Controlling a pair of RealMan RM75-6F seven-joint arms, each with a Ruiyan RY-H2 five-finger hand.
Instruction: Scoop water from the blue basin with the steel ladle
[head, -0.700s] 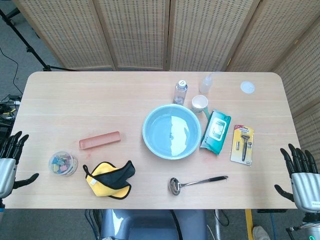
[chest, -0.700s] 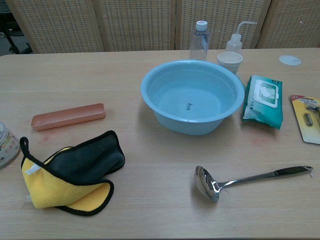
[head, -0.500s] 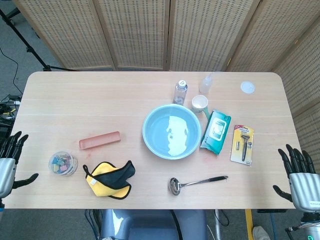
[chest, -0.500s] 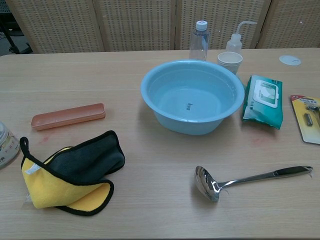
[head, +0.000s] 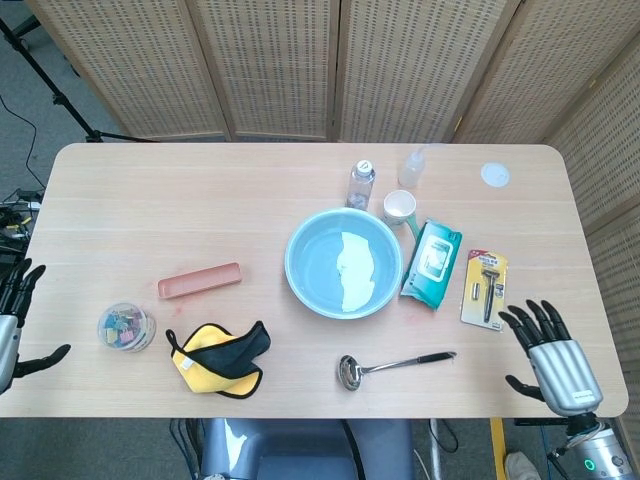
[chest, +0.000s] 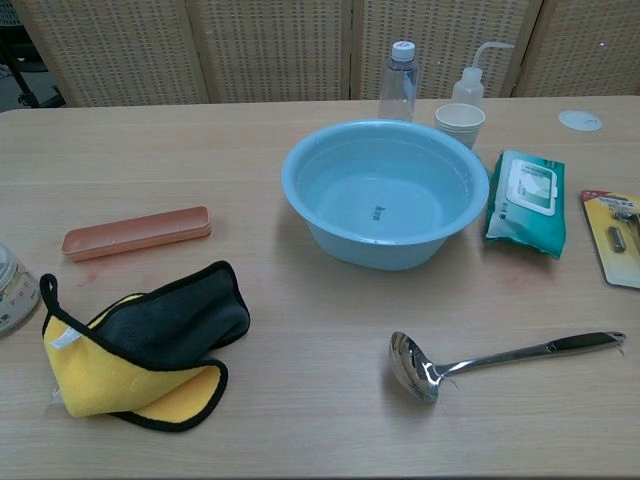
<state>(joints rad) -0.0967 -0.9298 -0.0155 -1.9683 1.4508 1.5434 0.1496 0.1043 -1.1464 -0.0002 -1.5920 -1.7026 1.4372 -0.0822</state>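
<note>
The ladle (head: 394, 365) lies flat on the tabletop (head: 200, 200) at lower centre of the head view, bowl to the left, dark handle end to the right, just below the basin (head: 343, 262) of water. The right hand (head: 551, 355), lower right over the tabletop's corner, holds nothing with fingers spread wide, well apart from the handle; it seems best placed to take the ladle. The left hand (head: 10, 330), at the far left edge, is likewise spread and empty.

A salmon-pink tray (head: 199, 280) lies above a yellow-and-black cloth (head: 219, 358). A jar of clips (head: 126, 326) sits left. A wet-wipes pack (head: 431, 263) lies beside a carded razor (head: 485, 289).
</note>
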